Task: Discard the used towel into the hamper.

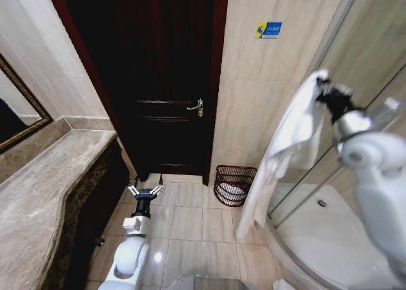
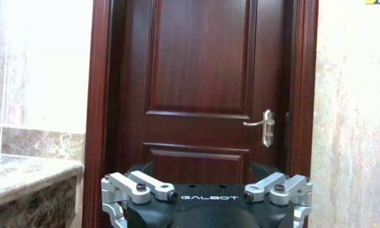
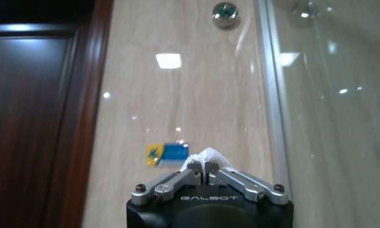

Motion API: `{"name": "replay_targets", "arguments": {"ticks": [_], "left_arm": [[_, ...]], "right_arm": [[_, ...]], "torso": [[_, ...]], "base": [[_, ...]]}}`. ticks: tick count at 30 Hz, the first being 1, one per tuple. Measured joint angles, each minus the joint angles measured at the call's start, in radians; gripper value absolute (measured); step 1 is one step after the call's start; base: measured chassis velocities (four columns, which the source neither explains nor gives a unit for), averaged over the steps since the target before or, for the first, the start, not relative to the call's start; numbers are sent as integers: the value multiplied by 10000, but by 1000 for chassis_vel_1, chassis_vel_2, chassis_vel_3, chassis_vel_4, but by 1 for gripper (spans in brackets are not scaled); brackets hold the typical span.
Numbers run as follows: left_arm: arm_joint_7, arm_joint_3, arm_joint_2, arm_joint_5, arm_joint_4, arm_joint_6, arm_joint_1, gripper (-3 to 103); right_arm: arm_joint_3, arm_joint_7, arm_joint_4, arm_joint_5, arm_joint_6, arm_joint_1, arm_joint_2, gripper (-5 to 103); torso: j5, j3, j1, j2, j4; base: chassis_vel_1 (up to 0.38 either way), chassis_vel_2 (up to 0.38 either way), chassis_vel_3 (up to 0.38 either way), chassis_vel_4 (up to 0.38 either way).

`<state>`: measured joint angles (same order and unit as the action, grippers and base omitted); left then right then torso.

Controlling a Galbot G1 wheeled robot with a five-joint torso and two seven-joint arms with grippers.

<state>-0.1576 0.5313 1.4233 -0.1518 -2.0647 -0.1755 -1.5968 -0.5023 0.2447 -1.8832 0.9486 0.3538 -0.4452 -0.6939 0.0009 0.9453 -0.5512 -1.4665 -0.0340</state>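
A long white towel (image 1: 285, 150) hangs from my right gripper (image 1: 322, 90), which is raised high beside the glass shower wall and shut on the towel's top edge. In the right wrist view a tuft of the towel (image 3: 206, 155) pokes out between the closed fingers of the right gripper (image 3: 207, 172). The hamper (image 1: 235, 184), a dark red-brown wire basket, stands on the floor against the wall beside the door, below and left of the hanging towel, with something white inside. My left gripper (image 1: 146, 189) hangs low and open over the floor tiles; the left wrist view shows the left gripper (image 2: 208, 190) spread wide.
A dark wooden door (image 1: 168, 80) with a metal handle (image 1: 196, 106) is straight ahead. A marble counter (image 1: 44, 188) runs along the left. The curved glass shower enclosure (image 1: 330, 195) and its white tray fill the right. Beige floor tiles lie between them.
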Motion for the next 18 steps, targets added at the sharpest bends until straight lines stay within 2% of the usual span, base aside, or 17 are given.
{"name": "replay_targets", "arguments": {"ticks": [3,4,5,6,8,9,11,15,18], "left_arm": [[-35,67,-1,-24,-197,-2,-55,100],[-40,71,-1,-24,-236,-3,-86,100],[-40,71,-1,-24,-236,-3,-86,100],[-41,71,3,-11,-265,-8,-109,100],[-41,64,46,24,-295,-22,-138,100],[-41,64,46,24,-295,-22,-138,100],[-41,39,146,45,-381,-26,-200,100],[-42,42,248,123,-461,-81,-305,100],[-42,68,259,172,-517,-152,-414,100]], "right_arm": [[1290,248,869,485,141,2194,320,2],[1732,290,1132,612,195,2792,386,2],[1732,290,1132,612,195,2792,386,2],[2385,354,1497,791,300,3652,419,2],[3188,441,1942,945,358,4801,406,2],[3188,441,1942,945,358,4801,406,2],[3896,512,2343,1066,472,5947,285,2],[4456,651,2768,1103,645,6910,21,2],[4733,710,3083,1065,749,7423,-166,2]], "torso": [[-18,-3,2,-1,0],[-17,-3,3,-1,0],[-17,-3,3,-1,0],[-4,-1,2,0,-1],[-3,0,0,0,-2],[-3,0,0,0,-2],[-22,-3,2,-1,-2],[-3,-1,1,0,-2],[-17,-3,3,-1,-3]], "base": [[0,0,0,0],[0,0,0,0],[0,0,0,0],[0,0,0,0],[0,0,0,0],[0,0,0,0],[0,0,0,0],[0,0,0,0],[0,0,0,0]]}}
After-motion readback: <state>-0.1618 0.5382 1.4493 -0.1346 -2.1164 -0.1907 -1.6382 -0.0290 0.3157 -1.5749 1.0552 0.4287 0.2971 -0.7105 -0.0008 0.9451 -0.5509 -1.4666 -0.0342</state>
